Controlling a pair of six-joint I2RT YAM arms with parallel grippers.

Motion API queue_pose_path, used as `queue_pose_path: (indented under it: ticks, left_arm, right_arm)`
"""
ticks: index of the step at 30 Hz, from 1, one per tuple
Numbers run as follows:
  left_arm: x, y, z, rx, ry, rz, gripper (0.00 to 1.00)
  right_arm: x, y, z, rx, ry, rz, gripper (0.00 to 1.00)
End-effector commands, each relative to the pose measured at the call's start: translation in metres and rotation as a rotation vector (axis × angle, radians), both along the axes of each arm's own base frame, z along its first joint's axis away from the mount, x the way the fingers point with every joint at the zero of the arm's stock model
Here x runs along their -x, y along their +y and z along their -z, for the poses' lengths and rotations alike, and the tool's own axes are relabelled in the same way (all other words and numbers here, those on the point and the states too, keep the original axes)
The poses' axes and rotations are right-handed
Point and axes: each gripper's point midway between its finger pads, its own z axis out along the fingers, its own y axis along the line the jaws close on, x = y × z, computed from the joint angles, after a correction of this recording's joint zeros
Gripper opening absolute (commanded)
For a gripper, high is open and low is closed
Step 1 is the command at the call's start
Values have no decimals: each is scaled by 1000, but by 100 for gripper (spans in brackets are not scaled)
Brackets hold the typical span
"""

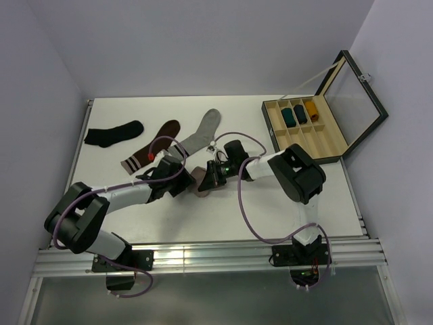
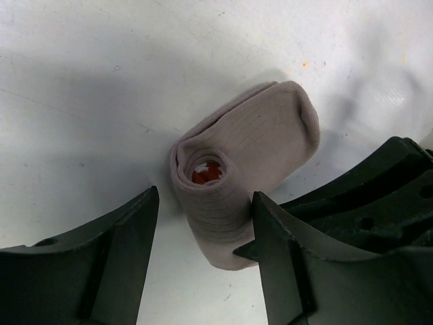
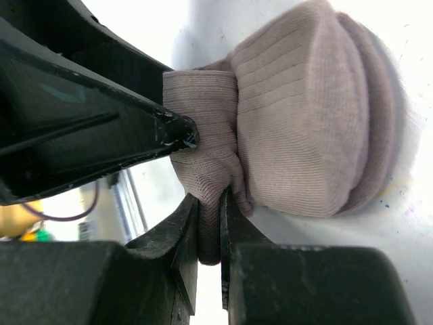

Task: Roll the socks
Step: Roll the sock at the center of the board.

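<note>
The dusty pink sock point(image 1: 201, 183) lies partly rolled mid-table, with red showing in the roll's core point(image 2: 205, 172). My left gripper point(image 2: 203, 233) is open, its jaws on either side of the roll point(image 2: 233, 176), and the right finger point(image 2: 284, 264) touches it. My right gripper point(image 3: 210, 227) is shut on a fold of the pink sock point(image 3: 304, 115) at the roll's end. In the top view the two grippers meet at the roll, the left point(image 1: 181, 177) and the right point(image 1: 215, 173). The light grey sock point(image 1: 203, 131) lies flat just behind them.
A dark brown sock with a pale striped cuff point(image 1: 153, 147) and a black sock point(image 1: 114, 133) lie at the back left. An open wooden compartment box point(image 1: 323, 141) holding rolled socks stands at the back right. The left arm's finger point(image 3: 101, 135) crowds the right wrist view.
</note>
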Motion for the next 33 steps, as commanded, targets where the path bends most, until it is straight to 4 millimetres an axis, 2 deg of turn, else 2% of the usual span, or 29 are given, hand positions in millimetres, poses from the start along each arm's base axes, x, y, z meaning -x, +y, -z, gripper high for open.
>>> queue_pose_path:
  ticks: [1,10,13,16,19,20,22,23,24,25,26,27,28,30,31,33]
  left_arm:
    - [-5,-8,-2,25,-21,11,62]
    - [-2,-9,15,2,24,24,54]
    - [0,-8,18,-1,33,22,48]
    - [1,-5,22,-16,45,20,38]
    - [3,-4,26,-33,63,19,25]
    - [3,-4,27,-35,66,19,19]
    - [3,-4,28,-44,75,24,13]
    - [2,-5,28,-44,73,27,10]
    - [3,-4,30,-60,91,31,9]
    - [3,-4,30,-69,91,37,9]
    - [3,-3,31,-78,98,40,9]
    - [2,-4,30,-82,95,46,9]
    - [1,-4,29,-84,96,47,8]
    - [1,-5,28,-91,101,56,8]
    - [0,-5,28,-95,103,58,8]
    - [0,-7,28,-97,111,70,7]
  right_arm:
    - [13,-4,15,36,133,-21,0]
    - [3,0,9,68,143,-53,1]
    - [0,1,8,74,149,-51,2]
    - [-1,1,12,90,150,-43,3]
    - [-5,-2,7,103,93,-21,10]
    - [-7,-3,5,107,72,-12,17]
    - [-14,-8,-10,118,-26,26,28]
    - [-15,-9,-15,125,-68,40,38]
    - [-20,-16,-12,168,-116,84,43]
    - [-24,-17,-30,159,-195,102,46]
    - [-24,-17,-34,175,-246,119,52]
    - [-22,-21,-33,198,-284,139,54]
    - [-35,-28,-47,229,-383,213,55]
    - [-31,-28,-52,260,-478,245,56]
    - [-41,-34,-63,300,-572,304,56]
    - [-30,-24,-71,304,-666,297,56]
